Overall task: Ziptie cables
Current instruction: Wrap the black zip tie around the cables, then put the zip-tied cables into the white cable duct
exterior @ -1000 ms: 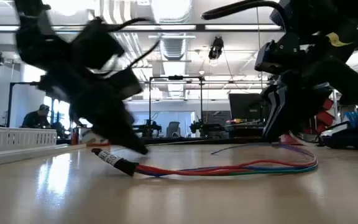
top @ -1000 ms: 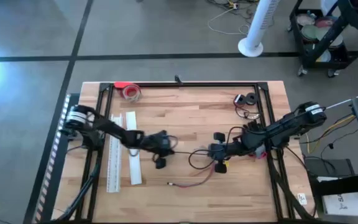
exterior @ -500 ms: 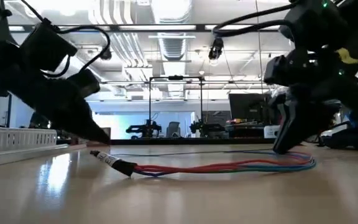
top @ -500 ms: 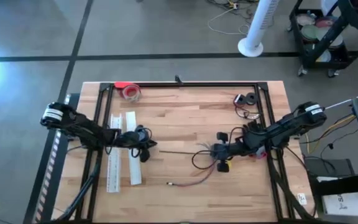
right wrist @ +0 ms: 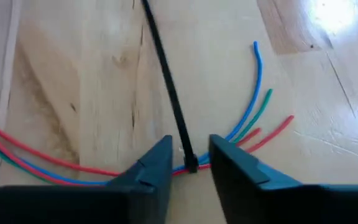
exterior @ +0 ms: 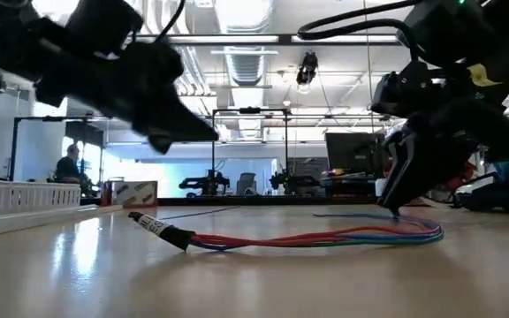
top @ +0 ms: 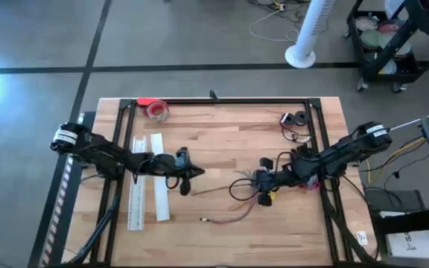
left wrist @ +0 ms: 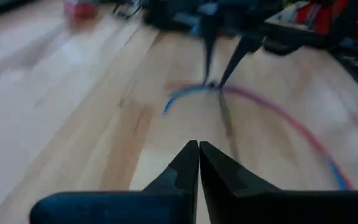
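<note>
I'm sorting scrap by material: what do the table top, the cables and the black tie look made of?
Table top: wood, pale planks with visible grain and a slight sheen. Cables: thin wires in smooth red, blue and green sleeving, probably plastic; cores not visible. Tie: a thin, flat black strip, likely nylon, looped around the cables between the right gripper's fingers.

The left gripper (top: 191,177) now sits nearer the middle of the surface (top: 222,126) than half a second ago (a second ago it was farther in still). In the low view it is raised higher above the cables (exterior: 325,237).
</note>
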